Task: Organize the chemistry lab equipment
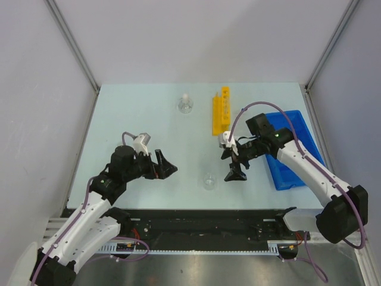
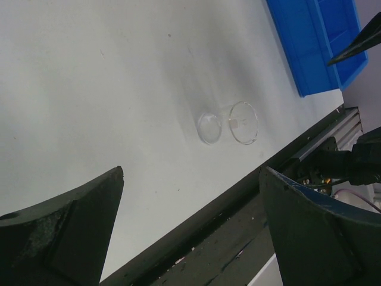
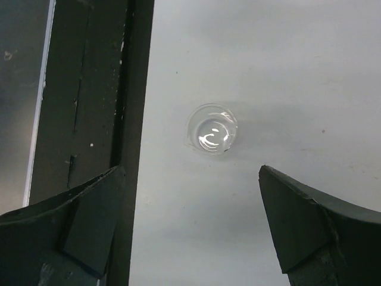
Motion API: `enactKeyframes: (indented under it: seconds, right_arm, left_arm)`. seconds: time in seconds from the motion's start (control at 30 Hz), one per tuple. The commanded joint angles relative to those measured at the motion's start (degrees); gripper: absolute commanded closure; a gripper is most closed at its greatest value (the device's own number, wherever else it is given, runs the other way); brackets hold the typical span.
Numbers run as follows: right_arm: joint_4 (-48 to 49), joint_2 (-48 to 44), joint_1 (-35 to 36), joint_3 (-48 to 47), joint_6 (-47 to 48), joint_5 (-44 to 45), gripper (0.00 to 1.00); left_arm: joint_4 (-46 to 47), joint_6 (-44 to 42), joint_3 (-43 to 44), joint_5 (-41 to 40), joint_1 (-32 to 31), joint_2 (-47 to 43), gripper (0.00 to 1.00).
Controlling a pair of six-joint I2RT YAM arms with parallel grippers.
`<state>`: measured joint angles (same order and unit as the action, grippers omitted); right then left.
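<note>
A small clear beaker (image 1: 209, 180) stands upright near the table's front edge, between my two grippers. It also shows in the left wrist view (image 2: 228, 124) and in the right wrist view (image 3: 212, 129). My left gripper (image 1: 166, 165) is open and empty, to the beaker's left. My right gripper (image 1: 232, 164) is open and empty, just right of the beaker. A small clear flask with a white stopper (image 1: 186, 104) stands at the back. The yellow holed tube rack (image 1: 221, 111) lies beside it. The blue compartmented bin (image 1: 293, 149) sits at the right. No blue-capped tubes or clear tray are in view.
A black rail (image 1: 202, 223) runs along the table's near edge, also in the right wrist view (image 3: 89, 89). Grey walls enclose the table on the left, back and right. The blue bin (image 2: 315, 42) shows in the left wrist view, with my right gripper's fingertip (image 2: 357, 44) over it.
</note>
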<state>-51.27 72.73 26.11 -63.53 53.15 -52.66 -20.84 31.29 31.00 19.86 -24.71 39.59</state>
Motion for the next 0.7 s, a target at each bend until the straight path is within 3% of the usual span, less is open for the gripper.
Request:
enactKeyframes:
  seconds: [0.0,0.33,0.67]
  right_arm:
    - [-3.31,1.27,4.64,0.07,6.88,4.84,0.00]
    - [-4.98,3.21,12.47,-0.54,8.73,14.51,0.00]
    - [-6.22,4.88,14.50,-3.18,7.77,15.66,0.00]
  left_arm:
    - [-3.06,-2.98,5.02,-1.75,0.36,-0.83,0.00]
    - [-9.74,-8.96,11.44,-7.37,0.36,-1.10,0.00]
    - [-7.37,-10.11,9.08,-7.02,0.36,-3.12,0.00]
